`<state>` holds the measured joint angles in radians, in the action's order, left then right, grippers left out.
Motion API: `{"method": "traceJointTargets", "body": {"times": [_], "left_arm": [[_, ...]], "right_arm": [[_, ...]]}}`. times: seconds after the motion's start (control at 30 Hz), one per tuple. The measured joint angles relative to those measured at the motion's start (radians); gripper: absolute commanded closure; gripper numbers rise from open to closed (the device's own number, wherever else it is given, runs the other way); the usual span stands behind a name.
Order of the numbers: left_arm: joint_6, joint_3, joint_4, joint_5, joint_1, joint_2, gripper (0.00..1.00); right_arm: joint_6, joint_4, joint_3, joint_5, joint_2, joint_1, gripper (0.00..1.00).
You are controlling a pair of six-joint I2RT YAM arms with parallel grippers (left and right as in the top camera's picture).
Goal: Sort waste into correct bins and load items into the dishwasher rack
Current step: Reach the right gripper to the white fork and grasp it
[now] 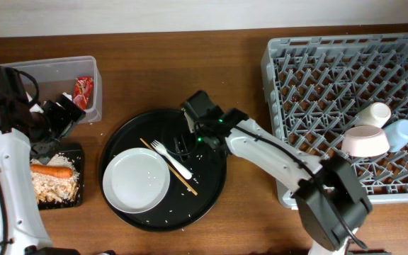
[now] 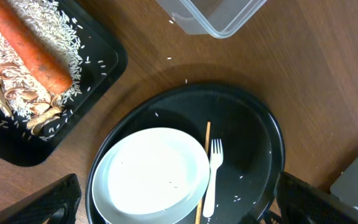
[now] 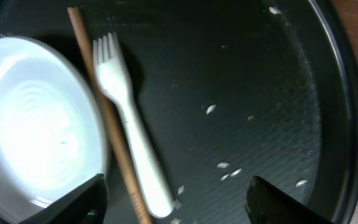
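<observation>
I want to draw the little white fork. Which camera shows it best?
The right wrist view. There the fork looks biggest, its tines plain, lying on the round black tray beside a brown stick. Overhead it is tiny, by the white plate. The left wrist view shows it whole but small.

A glossy white plate (image 1: 136, 180) and a smooth white plastic fork (image 1: 173, 161) sit on a matt, finely textured black round tray (image 1: 205, 185), lower centre. At right is a grey moulded-plastic rack (image 1: 275, 71). At upper left, a clear plastic tub (image 1: 48, 64) holds a shiny red wrapper (image 1: 83, 92). The tabletop (image 1: 190, 57) shows brown wood grain.
</observation>
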<state>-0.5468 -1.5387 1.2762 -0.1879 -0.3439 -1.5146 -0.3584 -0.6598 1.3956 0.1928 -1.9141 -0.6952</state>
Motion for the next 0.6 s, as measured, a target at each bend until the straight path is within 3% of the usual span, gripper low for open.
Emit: {"method": "traceJointTargets", "body": {"times": [0.07, 0.27, 0.6], "left_arm": [[0.000, 0.000, 0.000, 0.000, 0.000, 0.000, 0.01], [0.000, 0.000, 0.000, 0.000, 0.000, 0.000, 0.01], [0.000, 0.000, 0.000, 0.000, 0.000, 0.000, 0.01]], "right_arm": [[-0.003, 0.019, 0.000, -0.075, -0.033, -0.031, 0.35], [-0.026, 0.058, 0.000, -0.285, -0.064, -0.172, 0.36], [-0.035, 0.085, 0.000, -0.305, -0.120, -0.180, 0.37]]}}
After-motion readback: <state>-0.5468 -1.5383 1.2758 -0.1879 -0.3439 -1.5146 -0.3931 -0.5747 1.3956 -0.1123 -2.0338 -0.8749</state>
